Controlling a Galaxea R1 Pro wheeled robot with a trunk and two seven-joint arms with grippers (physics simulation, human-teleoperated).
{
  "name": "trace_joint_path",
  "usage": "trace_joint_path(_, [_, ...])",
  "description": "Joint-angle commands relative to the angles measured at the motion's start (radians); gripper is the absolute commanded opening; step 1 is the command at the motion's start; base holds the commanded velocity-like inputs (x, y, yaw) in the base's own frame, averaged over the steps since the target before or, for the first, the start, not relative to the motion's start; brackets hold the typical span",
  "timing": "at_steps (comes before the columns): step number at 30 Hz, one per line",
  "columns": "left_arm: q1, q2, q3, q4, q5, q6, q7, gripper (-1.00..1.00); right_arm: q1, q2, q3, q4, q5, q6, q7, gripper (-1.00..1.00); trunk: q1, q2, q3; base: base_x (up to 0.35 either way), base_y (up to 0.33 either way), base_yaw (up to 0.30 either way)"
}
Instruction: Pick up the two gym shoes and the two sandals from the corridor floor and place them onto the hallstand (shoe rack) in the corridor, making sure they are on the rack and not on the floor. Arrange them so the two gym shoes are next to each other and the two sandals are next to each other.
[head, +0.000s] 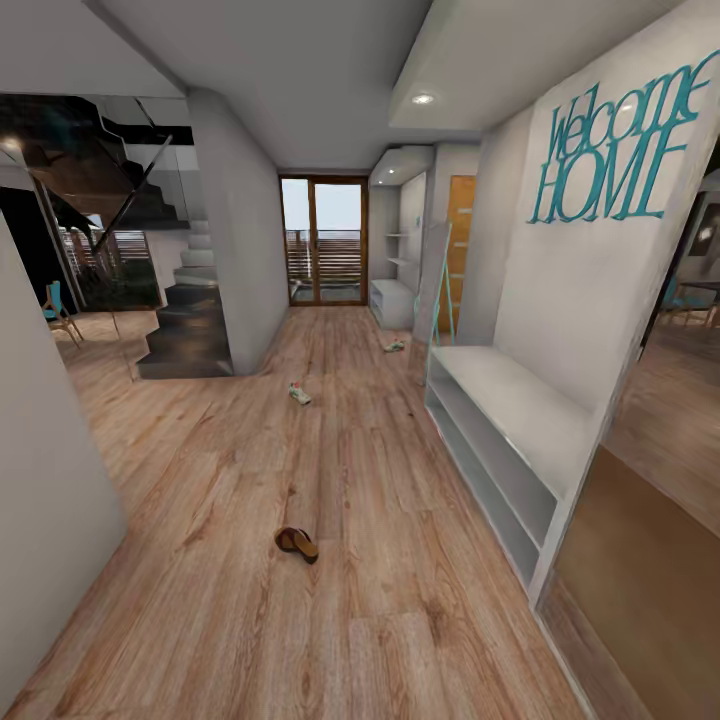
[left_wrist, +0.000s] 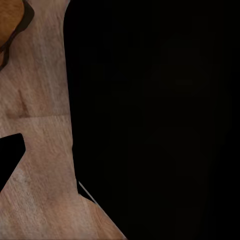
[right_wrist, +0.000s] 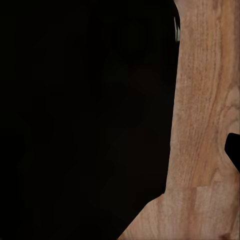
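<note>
A brown sandal (head: 297, 544) lies on the wood-plank corridor floor (head: 220, 600). Farther down lie one gym shoe (head: 299, 394) mid-corridor and another (head: 394, 346) near the distant white hallstand (head: 392, 300). Neither end effector's state can be told.

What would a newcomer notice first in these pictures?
Probably the teal "Welcome HOME" lettering high on the right wall, above a low white bench. On the wood floor lie scattered shoes: a brown sandal nearest the camera, one gym shoe mid-corridor, and another farther away, toward the glass door.
</note>
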Motion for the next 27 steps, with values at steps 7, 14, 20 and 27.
trace_joint_path(7, [0.04,-0.013,-0.001,-0.024,0.0,-0.003,-0.002,1.0,0.02,-0.008,0.002,0.004,0.002,0.001,0.004,1.0,0.0,0.0,0.0,0.0,0.0,0.0])
trace_joint_path(14, [0.045,-0.013,-0.001,-0.024,0.0,-0.003,-0.002,1.0,0.02,-0.008,0.002,0.004,0.002,0.001,0.004,1.0,0.0,0.0,0.0,0.0,0.0,0.0])
trace_joint_path(20, [0.045,-0.013,-0.001,-0.024,0.0,-0.003,-0.002,1.0,0.02,-0.008,0.002,0.004,0.002,0.001,0.004,1.0,0.0,0.0,0.0,0.0,0.0,0.0])
trace_joint_path(27, [0.044,-0.024,-0.001,-0.035,0.002,-0.003,-0.007,1.0,0.016,-0.004,0.002,-0.003,0.002,-0.001,0.003,1.0,0.0,0.0,0.0,0.0,0.0,0.0])
